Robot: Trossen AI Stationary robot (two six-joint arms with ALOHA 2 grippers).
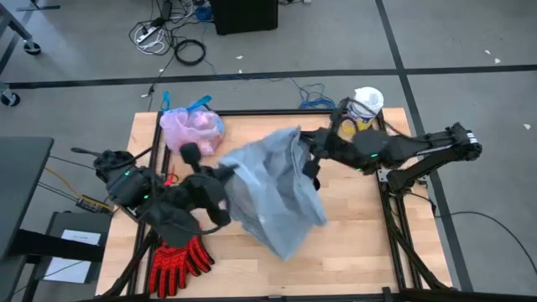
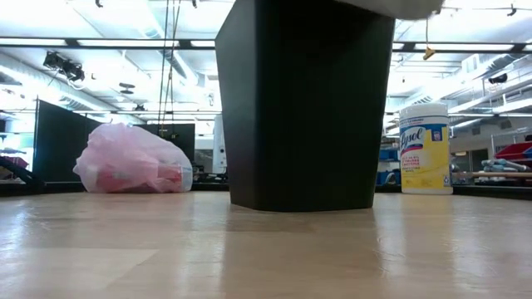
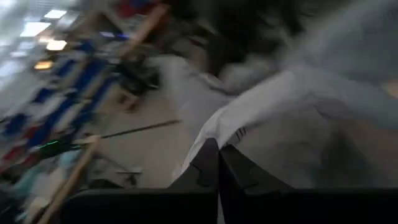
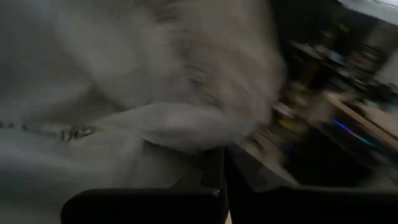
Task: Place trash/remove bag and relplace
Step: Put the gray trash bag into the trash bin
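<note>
While clamped together, left hand (image 1: 225, 174) and right hand (image 1: 307, 153) pinch grey-blue liner (image 1: 273, 197) edges

Your right gripper (image 4: 222, 167) has its dark fingers pressed together on a fold of the grey-blue liner (image 4: 124, 93). The liner fills most of your view

A grey floor (image 1: 75, 50) crossed by dark tape lines surrounded the wooden desk (image 1: 361, 218) in the high view. Tangled cables (image 1: 168, 38) and a black box (image 1: 243, 15) lay along the top edge. In the low view, ceiling lights (image 2: 108, 41) ran across the top, with dark panels (image 2: 58, 137) at left.
</note>
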